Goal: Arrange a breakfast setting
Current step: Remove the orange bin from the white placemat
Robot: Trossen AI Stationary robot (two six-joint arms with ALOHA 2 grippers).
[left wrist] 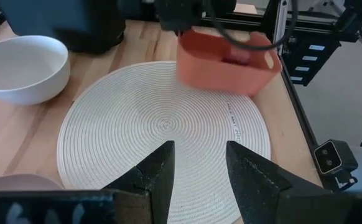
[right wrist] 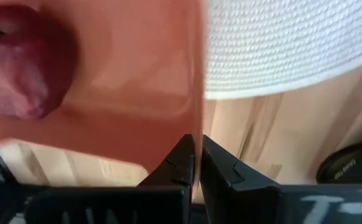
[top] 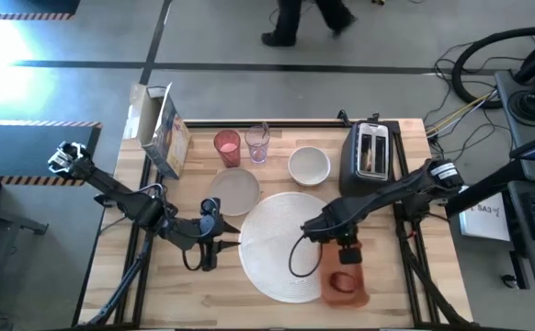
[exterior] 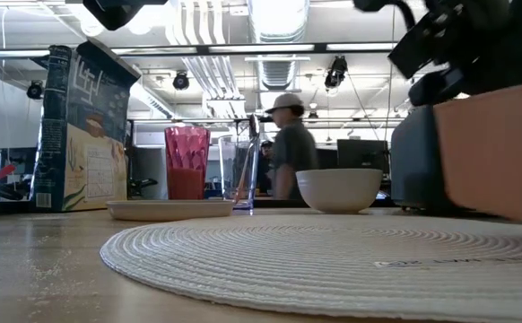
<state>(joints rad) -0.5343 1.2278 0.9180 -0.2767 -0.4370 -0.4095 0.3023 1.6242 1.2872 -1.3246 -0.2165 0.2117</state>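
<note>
While the right gripper (right wrist: 196,163) is pinched shut on the thin wall of the orange-red tray (top: 344,283), you carry a load that hangs off one edge, so keep the wrist level and move slowly: the dark-red fruit (right wrist: 20,68) inside looks round enough to roll if the tray tips. In the high view the tray sits at the near right rim of the large white woven round (top: 290,244), partly over it and partly over the desk (top: 166,290); whether it rests or is just lifted I cannot tell. Judging from the setting, your aim is probably to bring the fruit toward the middle, so set the tray down flat before letting go instead of dropping it from the edge grip. Mind the black toaster (top: 369,154) behind the right arm when you swing. Your left gripper (left wrist: 198,163) waits over the desk at the round's left side, its fingers (left wrist: 157,171) parted and holding nothing; keep it back so the two arms do not meet over the round. At the back stand the small white bowl (top: 309,165), the clear glass (top: 257,144), the pink tumbler (top: 227,146), the smaller pale plate (top: 234,190) and a cereal box (top: 160,129).
</note>
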